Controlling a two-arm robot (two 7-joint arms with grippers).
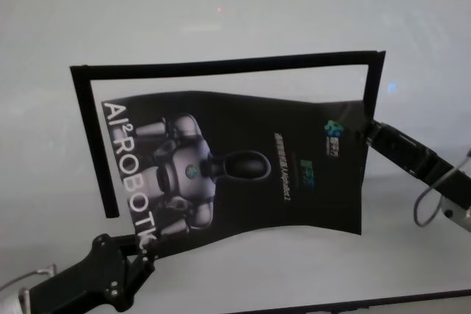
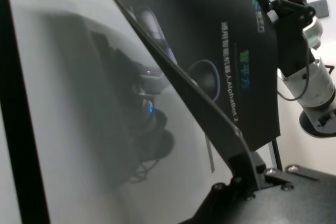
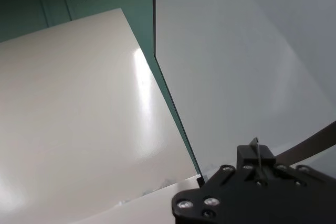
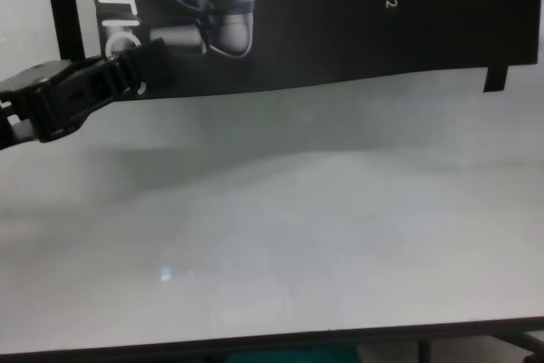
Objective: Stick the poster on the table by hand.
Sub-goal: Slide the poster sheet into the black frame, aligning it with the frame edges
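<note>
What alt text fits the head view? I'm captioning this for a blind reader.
Both end effectors hold a black poster printed with a grey robot above the white table: the left end effector grips its near-left corner, the right end effector its far-right edge. A black tape outline marks the table behind the sagging sheet.

Both grippers held the poster over the white table.
The poster (image 1: pixel 243 167), black with a silver robot and "AI²ROBOTIC" lettering, hung curved inside a black tape outline (image 1: pixel 221 66) on the table (image 1: pixel 221 5). Left gripper (image 1: pixel 143 244) clamped its near left corner; right gripper (image 1: pixel 362 134) clamped its far right corner.
</note>
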